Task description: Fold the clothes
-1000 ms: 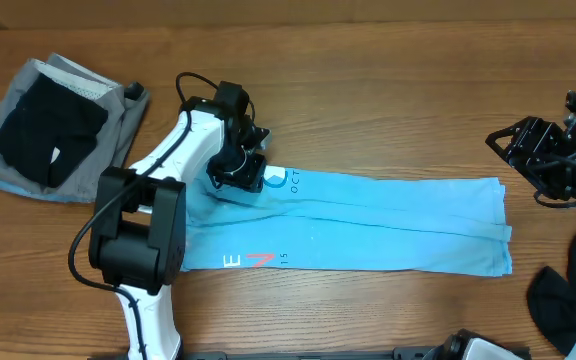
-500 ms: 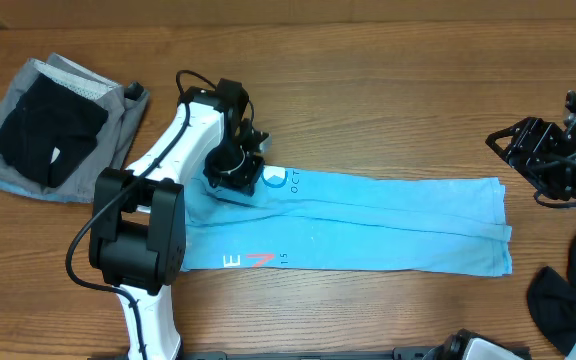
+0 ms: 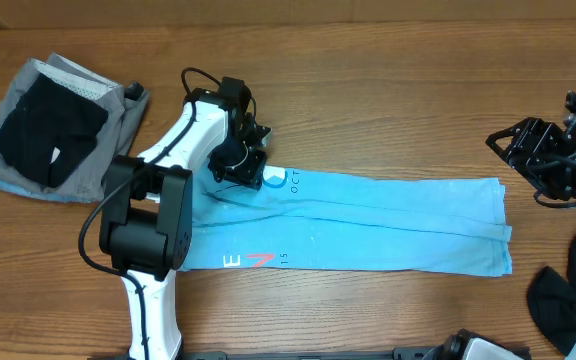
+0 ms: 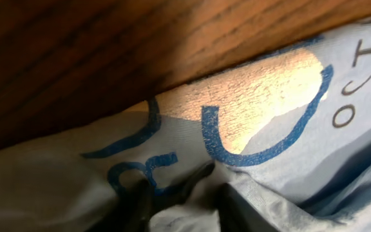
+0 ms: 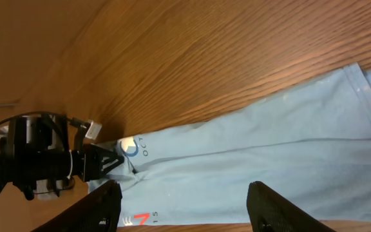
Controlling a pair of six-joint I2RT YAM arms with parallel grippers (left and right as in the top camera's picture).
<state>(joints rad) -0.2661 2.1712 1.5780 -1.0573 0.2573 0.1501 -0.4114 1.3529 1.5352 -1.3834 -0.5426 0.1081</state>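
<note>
The light-blue T-shirt (image 3: 388, 225) lies folded into a long strip across the table, white lettering and a red mark (image 3: 258, 261) near its left end. My left gripper (image 3: 238, 172) presses down on the strip's upper left edge by the printed circle. In the left wrist view its fingers (image 4: 143, 209) stand a little apart with a raised fold of the T-shirt (image 4: 314, 161) between them. My right gripper (image 3: 516, 168) hovers open off the strip's right end; nothing is between its fingers (image 5: 105, 206), and the T-shirt (image 5: 269, 161) lies beyond them.
A pile of grey and black garments (image 3: 58, 125) sits at the back left. A black garment (image 3: 568, 290) lies at the front right corner. The left arm's elbow and forearm are over the shirt's left end. Bare wood runs along the back.
The left arm has shifted slightly to the right while its gripper stays on the shirt's upper left edge. The right arm and the shirt have not moved.
</note>
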